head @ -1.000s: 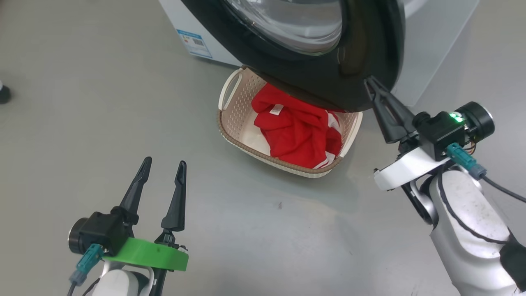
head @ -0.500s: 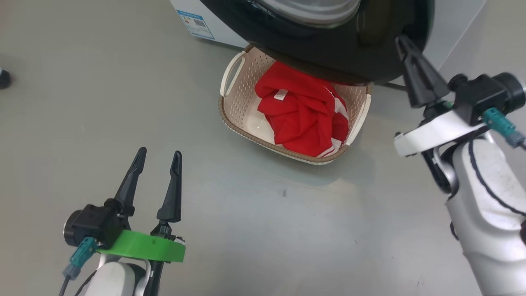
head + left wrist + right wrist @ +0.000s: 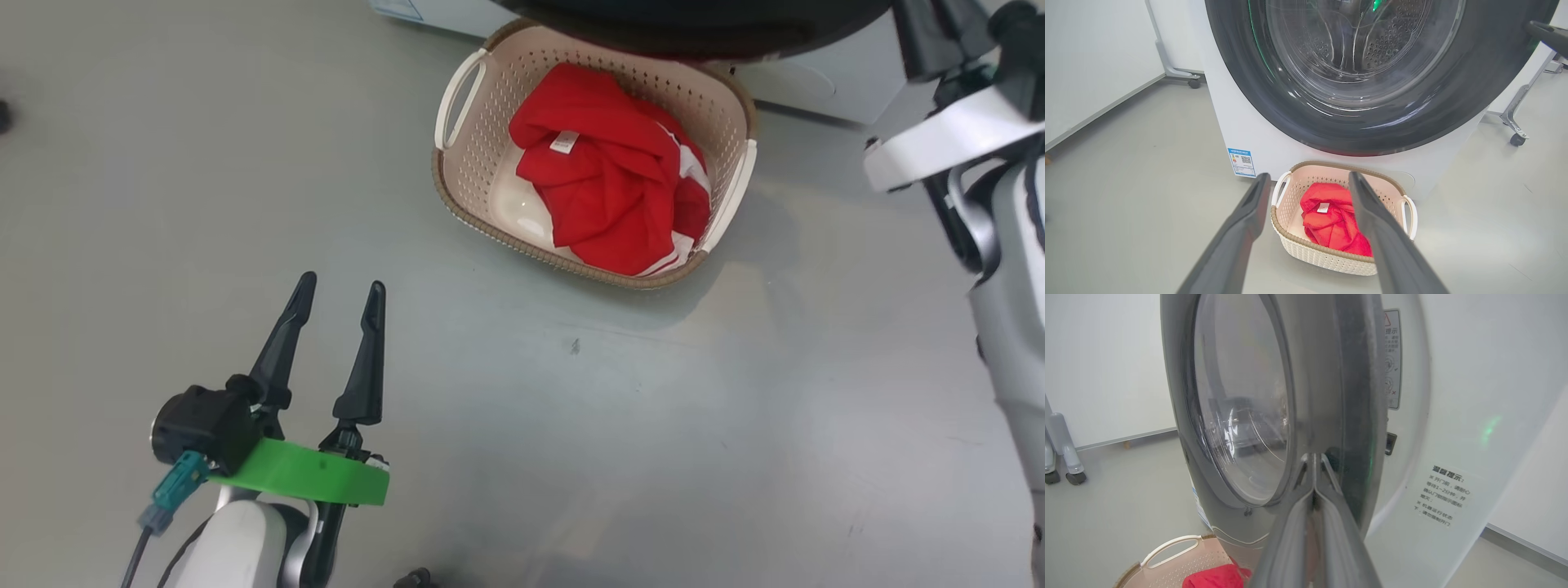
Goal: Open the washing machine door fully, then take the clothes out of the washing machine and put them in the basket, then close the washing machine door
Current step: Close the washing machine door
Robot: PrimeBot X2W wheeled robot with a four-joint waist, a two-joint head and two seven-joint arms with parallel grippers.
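A: While the left gripper (image 3: 341, 283) hangs low over the grey floor (image 3: 163, 204), how do its fingers stand?

B: Spread wide apart, with nothing between them. It sits well apart from the basket (image 3: 482, 163) and points toward it.

A: And the clothes (image 3: 608, 184)?

B: Red with white stripes, bunched inside the basket. In the head view they are heaped toward its right side, so a bare patch of its bottom shows at the left. A small white label (image 3: 563, 142) lies on top.

A: Where does the basket stand?

B: On the floor, just in front of the washing machine (image 3: 1237, 130), under the washing machine door (image 3: 1367, 61) and near the blue sticker (image 3: 1241, 162).

A: Is the door shut?

B: Nearly. From the left wrist it covers the mouth, and the steel drum (image 3: 1392, 41) shows through the glass. From the right wrist it is seen edge-on, with a narrow gap between its rim and the white front.

A: The right gripper (image 3: 1313, 457)?

B: Its fingers are pressed flat together and hold nothing. Their tips lie at the door's rim; whether they touch it I cannot tell.
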